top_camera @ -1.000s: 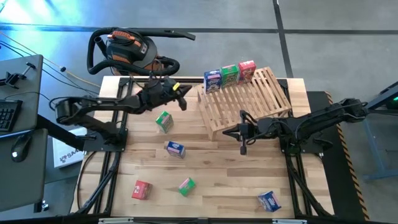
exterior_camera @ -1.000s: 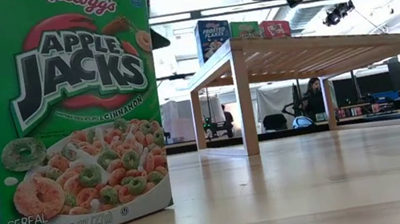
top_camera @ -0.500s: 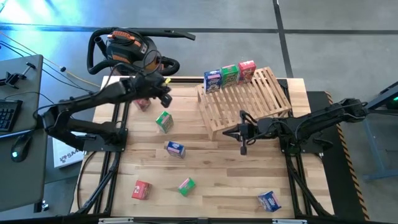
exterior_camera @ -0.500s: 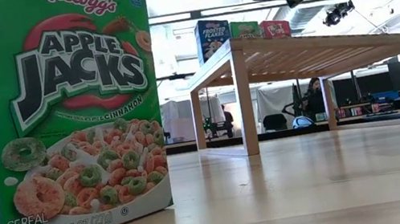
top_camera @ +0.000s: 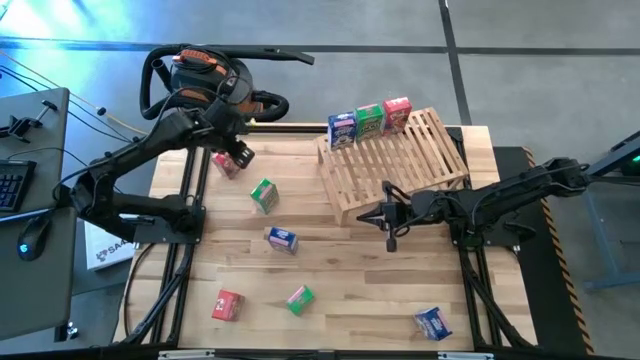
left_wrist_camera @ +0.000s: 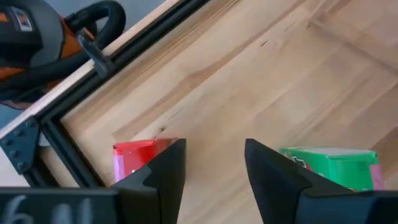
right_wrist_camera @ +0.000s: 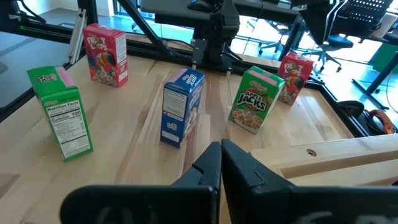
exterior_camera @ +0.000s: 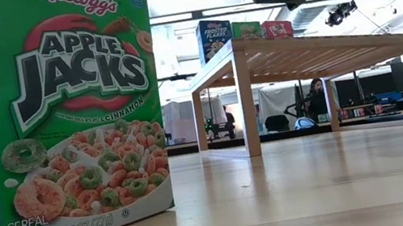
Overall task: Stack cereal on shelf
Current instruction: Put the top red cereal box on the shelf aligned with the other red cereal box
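So the left arm swings back from near the shelf's far-left corner toward the far-left corner of the bench, and its left pincer (top_camera: 238,152) now hangs right over a red cereal box (top_camera: 226,163) there. In the left wrist view the fingers (left_wrist_camera: 163,171) stand apart with bare wood between them, the red box on one side and a green box (left_wrist_camera: 333,166) on the other, so nothing's gripped yet. My guess is it's lining up to grab the red one next.

Three boxes are already up: blue (top_camera: 342,127), green (top_camera: 370,120) and red (top_camera: 397,113) in a row along the far edge of the shelf (top_camera: 395,165). Five more are loose on the bench (top_camera: 350,290), besides the one under the arm.

The right pincer (top_camera: 390,228) sits parked just off the shelf's near edge, fingers together, holding nothing.

The low view is partly blocked by a green box (exterior_camera: 74,114) right at the lens, so the left arm's corner doesn't show there. From above, the arm covers part of the red box too.
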Robot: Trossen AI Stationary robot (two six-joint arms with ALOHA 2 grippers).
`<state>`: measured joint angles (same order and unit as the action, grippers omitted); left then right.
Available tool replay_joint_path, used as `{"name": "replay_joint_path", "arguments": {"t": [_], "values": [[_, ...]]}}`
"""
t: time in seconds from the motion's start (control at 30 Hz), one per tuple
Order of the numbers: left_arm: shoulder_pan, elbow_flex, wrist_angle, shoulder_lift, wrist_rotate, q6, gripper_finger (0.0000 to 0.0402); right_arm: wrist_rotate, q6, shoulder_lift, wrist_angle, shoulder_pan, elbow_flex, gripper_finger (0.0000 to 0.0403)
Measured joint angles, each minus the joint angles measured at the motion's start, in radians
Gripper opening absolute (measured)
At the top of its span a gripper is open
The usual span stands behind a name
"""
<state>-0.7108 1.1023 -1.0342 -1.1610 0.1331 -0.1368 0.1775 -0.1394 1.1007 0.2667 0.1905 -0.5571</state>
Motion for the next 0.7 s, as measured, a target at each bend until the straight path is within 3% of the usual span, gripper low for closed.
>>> {"name": "replay_joint_path", "arguments": {"t": [0.27,0.53,0.7], "values": [[-0.080,0.000,-0.009,-0.002,-0.062,0.012,0.0116,-0.002,0.000,0.000,0.000,0.000,0.000,0.0000],[-0.129,0.000,-0.052,-0.044,-0.070,0.071,0.0167,-0.002,0.000,0.000,0.000,0.000,0.000,0.0000],[-0.135,-0.001,-0.077,-0.082,-0.134,0.139,0.0168,-0.002,0.000,0.000,0.000,0.000,0.000,0.0000]]}}
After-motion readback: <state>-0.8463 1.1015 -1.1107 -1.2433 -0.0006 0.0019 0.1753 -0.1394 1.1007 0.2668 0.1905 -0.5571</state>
